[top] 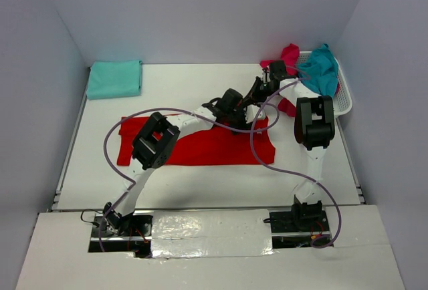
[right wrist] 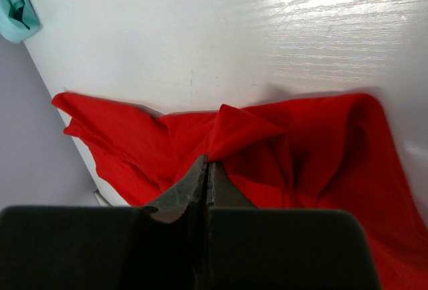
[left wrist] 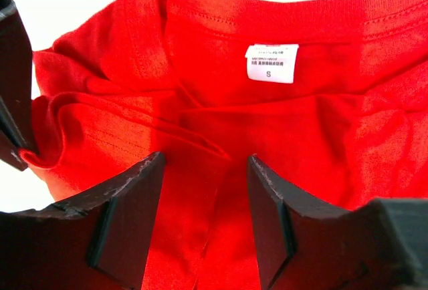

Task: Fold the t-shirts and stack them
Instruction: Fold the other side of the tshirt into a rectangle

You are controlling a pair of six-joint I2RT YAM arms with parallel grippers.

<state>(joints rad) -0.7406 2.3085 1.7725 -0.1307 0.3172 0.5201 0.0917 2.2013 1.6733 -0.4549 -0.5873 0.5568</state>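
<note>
red t-shirt (right wrist: 314, 150) is draping limp and light, right gripper (right wrist: 207, 167) pinching a fold, left gripper (left wrist: 206, 170) gaping over the likely firmer collar (left wrist: 214, 6).

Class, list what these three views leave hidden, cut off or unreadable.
- Top view: the left arm covers part of the red t-shirt.
- Left wrist view: the fine print on the label is too small to read.
- Top view: the teal t-shirt hides the inside of the basket.

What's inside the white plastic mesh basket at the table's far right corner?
A crumpled teal cloth t-shirt and a pinkish-red cloth t-shirt spill over the basket rim. Anything beneath them is covered.
</note>
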